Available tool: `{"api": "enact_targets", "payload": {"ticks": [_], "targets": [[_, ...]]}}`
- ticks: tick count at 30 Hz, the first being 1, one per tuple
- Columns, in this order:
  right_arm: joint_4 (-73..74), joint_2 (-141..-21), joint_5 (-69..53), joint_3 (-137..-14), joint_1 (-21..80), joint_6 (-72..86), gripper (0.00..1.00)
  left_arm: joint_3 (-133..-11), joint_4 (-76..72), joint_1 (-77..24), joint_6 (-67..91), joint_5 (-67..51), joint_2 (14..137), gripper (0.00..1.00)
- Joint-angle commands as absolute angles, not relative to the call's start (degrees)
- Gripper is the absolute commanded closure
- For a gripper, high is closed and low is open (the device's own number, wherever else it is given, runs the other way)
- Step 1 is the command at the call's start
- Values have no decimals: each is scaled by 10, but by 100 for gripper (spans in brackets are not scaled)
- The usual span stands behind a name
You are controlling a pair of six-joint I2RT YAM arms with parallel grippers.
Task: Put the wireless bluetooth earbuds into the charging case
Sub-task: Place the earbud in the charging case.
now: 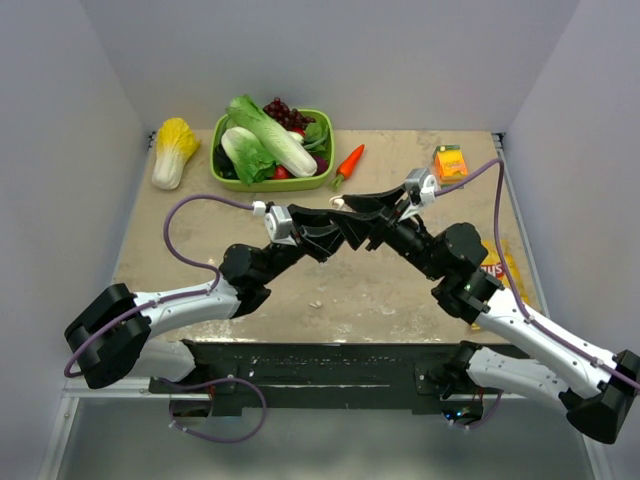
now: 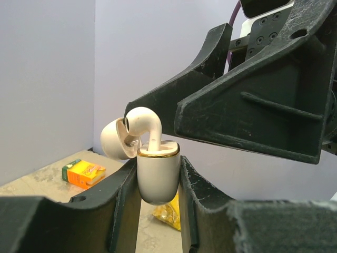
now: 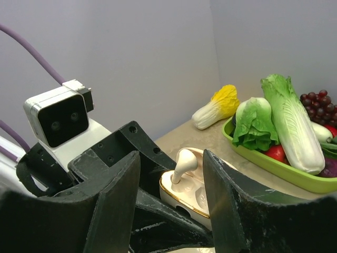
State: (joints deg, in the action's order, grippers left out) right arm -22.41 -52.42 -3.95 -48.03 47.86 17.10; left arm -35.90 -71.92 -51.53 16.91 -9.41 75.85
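Note:
My left gripper (image 2: 158, 185) is shut on the cream-white charging case (image 2: 158, 176) and holds it upright above the table, lid (image 2: 115, 139) hinged open. One white earbud (image 2: 145, 124) stands with its stem in a slot of the case, its head sticking out. My right gripper (image 3: 171, 158) is open, its fingers on either side of that earbud (image 3: 181, 163) and the case (image 3: 187, 195). The earbud's head lies close to the right-hand finger (image 3: 226, 184). In the top view both grippers (image 1: 345, 215) meet at mid-table, and the case (image 1: 338, 203) barely shows.
A green tray (image 1: 270, 182) of vegetables stands at the back, with a carrot (image 1: 349, 162) to its right and a napa cabbage (image 1: 174, 150) to its left. An orange carton (image 1: 450, 162) is at the back right. A yellow snack bag (image 1: 497, 262) lies by the right wall.

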Motion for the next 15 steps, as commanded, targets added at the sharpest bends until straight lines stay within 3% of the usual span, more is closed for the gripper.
{"api": "enact_targets", "payload": {"ticks": [1, 15], "targets": [[-219, -513, -26, -511, 475, 178, 45, -383, -909, -521, 160, -106, 755, 100], [-211, -512, -25, -520, 475, 200, 42, -381, -910, -521, 159, -105, 756, 100]]}}
